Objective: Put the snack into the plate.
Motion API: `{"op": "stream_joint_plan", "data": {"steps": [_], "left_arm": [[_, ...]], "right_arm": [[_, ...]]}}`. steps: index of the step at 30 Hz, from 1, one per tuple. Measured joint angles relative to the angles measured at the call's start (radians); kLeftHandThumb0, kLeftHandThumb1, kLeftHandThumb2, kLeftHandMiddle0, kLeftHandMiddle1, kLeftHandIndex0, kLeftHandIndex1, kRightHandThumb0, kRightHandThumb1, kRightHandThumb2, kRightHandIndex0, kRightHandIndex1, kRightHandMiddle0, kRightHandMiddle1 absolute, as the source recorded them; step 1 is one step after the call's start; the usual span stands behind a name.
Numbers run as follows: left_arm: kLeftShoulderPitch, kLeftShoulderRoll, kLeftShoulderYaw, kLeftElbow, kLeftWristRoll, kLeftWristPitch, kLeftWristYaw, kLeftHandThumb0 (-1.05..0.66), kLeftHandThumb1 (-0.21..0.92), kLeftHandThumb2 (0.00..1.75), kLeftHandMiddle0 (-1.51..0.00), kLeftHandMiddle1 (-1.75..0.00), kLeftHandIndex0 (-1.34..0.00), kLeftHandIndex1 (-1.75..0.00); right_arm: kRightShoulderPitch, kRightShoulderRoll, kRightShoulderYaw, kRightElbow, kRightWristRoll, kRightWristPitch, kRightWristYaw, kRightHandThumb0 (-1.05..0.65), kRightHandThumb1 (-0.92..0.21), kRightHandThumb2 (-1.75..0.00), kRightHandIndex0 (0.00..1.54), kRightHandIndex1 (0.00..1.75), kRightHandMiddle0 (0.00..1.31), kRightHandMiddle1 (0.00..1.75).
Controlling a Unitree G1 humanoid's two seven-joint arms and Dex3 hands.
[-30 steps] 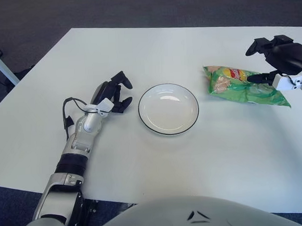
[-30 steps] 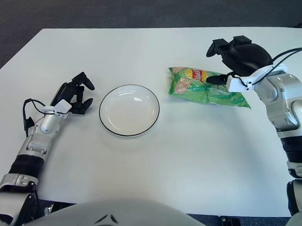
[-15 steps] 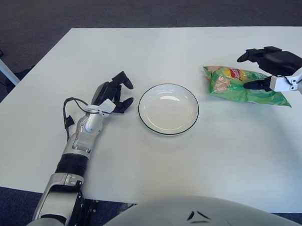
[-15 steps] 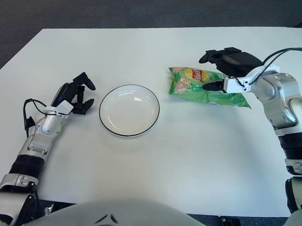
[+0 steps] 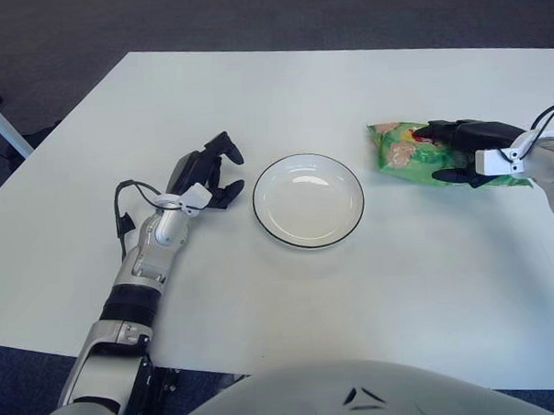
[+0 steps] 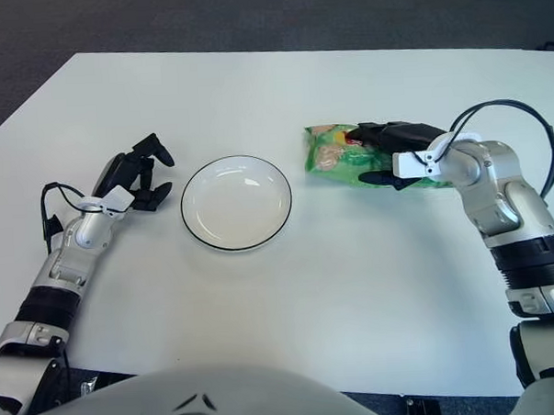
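Note:
A green snack bag [image 5: 399, 156] lies flat on the white table, to the right of a white plate with a dark rim [image 5: 256, 205]. My right hand [image 5: 431, 153] is down on the bag's right half. Its fingers lie over the top and the thumb presses the near edge, so the hand closes on the bag. The bag's right end is hidden under the hand. The plate holds nothing. My left hand [image 5: 222, 173] rests on the table just left of the plate, fingers relaxed and holding nothing.
The white table [image 5: 281, 97] has its far edge at the top and its left corner near a dark carpeted floor. A black cable [image 6: 503, 110] loops over my right wrist.
My right hand has come down from above the bag's right end and closed over it. The bag's left end has shifted slightly left. The left hand has not moved.

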Motion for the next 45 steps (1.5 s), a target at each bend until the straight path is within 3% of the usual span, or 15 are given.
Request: {"op": "stream_joint_plan", "data": {"steps": [11, 16, 19, 23, 24, 25, 26, 27, 28, 31, 32, 34, 37, 40, 45], "left_arm": [[0.011, 0.004, -0.001, -0.01, 0.006, 0.008, 0.002, -0.43, 0.47, 1.13, -1.19, -1.75, -0.49, -1.75], [0.015, 0.005, -0.001, -0.014, 0.002, 0.009, -0.002, -0.43, 0.49, 1.11, -1.17, -1.75, -0.48, -1.75], [0.015, 0.004, -0.001, -0.015, -0.005, 0.012, -0.005, -0.43, 0.49, 1.1, -1.17, -1.75, -0.48, -1.75], [0.015, 0.004, -0.002, -0.016, -0.009, 0.014, -0.006, -0.43, 0.49, 1.1, -1.16, -1.75, -0.47, -1.75], [0.015, 0.004, -0.002, -0.017, -0.01, 0.015, -0.006, -0.43, 0.49, 1.1, -1.16, -1.75, -0.47, -1.75], [0.014, 0.003, -0.002, -0.018, -0.01, 0.015, -0.006, -0.43, 0.49, 1.1, -1.16, -1.75, -0.47, -1.75], [0.009, 0.003, -0.003, -0.022, -0.01, 0.015, -0.006, -0.43, 0.49, 1.1, -1.17, -1.75, -0.48, -1.75], [0.004, 0.003, -0.003, -0.024, -0.01, 0.015, -0.006, -0.43, 0.49, 1.1, -1.17, -1.75, -0.48, -1.75], [0.001, 0.003, -0.003, -0.026, -0.01, 0.015, -0.006, -0.43, 0.49, 1.1, -1.17, -1.75, -0.48, -1.75], [-0.001, 0.002, -0.003, -0.029, -0.009, 0.015, -0.005, -0.43, 0.49, 1.1, -1.17, -1.75, -0.48, -1.75], [-0.001, 0.002, -0.004, -0.029, -0.008, 0.015, -0.004, -0.43, 0.49, 1.1, -1.17, -1.75, -0.48, -1.75], [-0.001, 0.002, -0.005, -0.028, -0.006, 0.015, -0.002, -0.43, 0.49, 1.1, -1.18, -1.75, -0.48, -1.75], [0.003, 0.002, -0.007, -0.027, 0.0, 0.015, 0.002, -0.43, 0.49, 1.1, -1.18, -1.75, -0.48, -1.75], [0.011, 0.003, -0.009, -0.023, 0.006, 0.014, 0.006, -0.43, 0.49, 1.1, -1.18, -1.75, -0.48, -1.75], [0.013, 0.005, -0.01, -0.02, 0.013, 0.012, 0.01, -0.43, 0.49, 1.11, -1.18, -1.75, -0.48, -1.75]], "right_arm": [[-0.068, 0.038, 0.055, 0.116, -0.001, 0.007, 0.004, -1.05, -0.92, -0.94, 0.0, 0.0, 0.0, 0.06], [-0.097, 0.055, 0.085, 0.148, -0.02, 0.037, 0.003, -1.05, -0.92, -0.93, 0.0, 0.0, 0.0, 0.15], [-0.117, 0.071, 0.108, 0.184, -0.064, 0.048, -0.048, -1.05, -0.92, -0.93, 0.0, 0.0, 0.0, 0.22], [-0.126, 0.086, 0.126, 0.231, -0.114, 0.05, -0.139, -1.03, -0.92, -0.87, 0.03, 0.02, 0.0, 0.45], [-0.126, 0.09, 0.129, 0.243, -0.128, 0.051, -0.163, -1.02, -0.92, -0.85, 0.02, 0.14, 0.0, 0.52], [-0.126, 0.092, 0.131, 0.258, -0.135, 0.047, -0.194, -0.93, -0.91, -0.78, 0.01, 0.49, 0.0, 0.84], [-0.129, 0.094, 0.134, 0.285, -0.148, 0.037, -0.254, -0.87, -0.91, -0.73, 0.01, 0.73, 0.0, 1.06], [-0.133, 0.095, 0.137, 0.307, -0.161, 0.028, -0.299, -0.87, -0.91, -0.73, 0.01, 0.73, 0.0, 1.06], [-0.138, 0.095, 0.139, 0.335, -0.175, 0.017, -0.363, -0.63, -0.8, -0.78, 0.0, 1.18, 0.16, 1.39], [-0.141, 0.098, 0.152, 0.416, -0.213, -0.005, -0.534, -0.47, -0.67, -0.89, 0.0, 1.56, 0.31, 1.63], [-0.143, 0.101, 0.158, 0.445, -0.225, -0.012, -0.592, -0.38, -0.64, -0.93, 0.05, 1.59, 0.35, 1.65], [-0.144, 0.108, 0.167, 0.495, -0.25, -0.024, -0.696, -0.15, -0.34, -1.25, 0.4, 1.56, 0.57, 1.71], [-0.143, 0.124, 0.181, 0.577, -0.283, -0.046, -0.878, -0.05, -0.14, -1.44, 0.67, 1.48, 0.69, 1.73], [-0.143, 0.14, 0.185, 0.626, -0.289, -0.074, -1.006, -0.01, -0.04, -1.52, 0.82, 1.39, 0.75, 1.74], [-0.148, 0.151, 0.175, 0.672, -0.267, -0.136, -1.084, 0.0, 0.02, -1.56, 0.93, 1.34, 0.75, 1.75]]}}
